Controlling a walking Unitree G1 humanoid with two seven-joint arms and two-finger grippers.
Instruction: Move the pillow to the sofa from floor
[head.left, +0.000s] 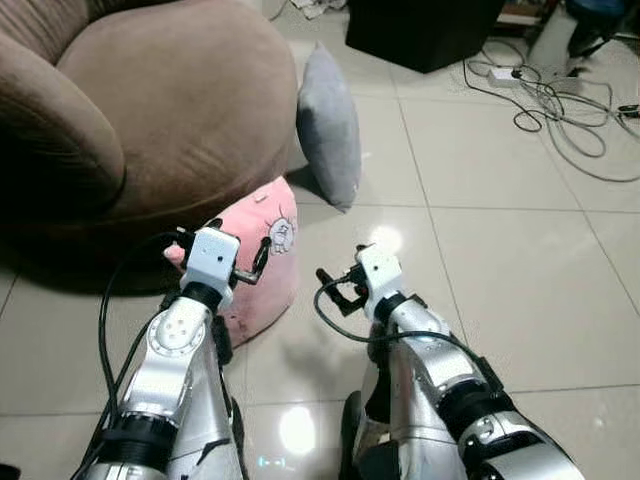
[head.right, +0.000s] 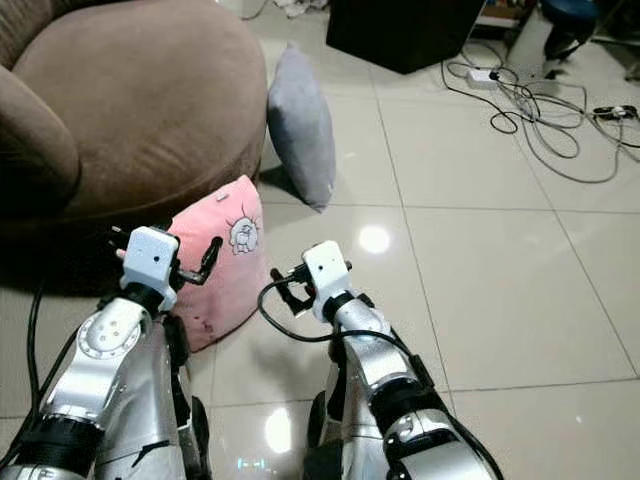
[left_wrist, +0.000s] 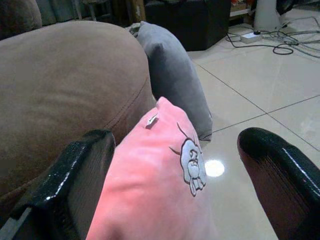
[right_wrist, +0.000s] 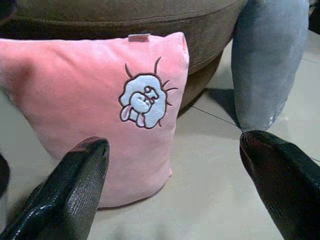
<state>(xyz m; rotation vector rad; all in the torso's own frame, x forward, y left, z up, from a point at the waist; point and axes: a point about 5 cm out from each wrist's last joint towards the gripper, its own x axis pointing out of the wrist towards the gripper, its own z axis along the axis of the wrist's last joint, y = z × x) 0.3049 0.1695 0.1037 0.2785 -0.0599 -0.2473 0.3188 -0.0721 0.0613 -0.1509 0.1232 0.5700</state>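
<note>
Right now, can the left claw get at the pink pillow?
Probably yes. The left claw is open, its fingers straddling the top edge of the pink pillow, which stands on the floor against the brown sofa. Nothing lies between them.

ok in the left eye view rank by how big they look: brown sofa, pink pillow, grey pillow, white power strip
1. brown sofa
2. pink pillow, partly hidden behind the left arm
3. grey pillow, close to the pink one and farther away, so unsure
4. white power strip
</note>
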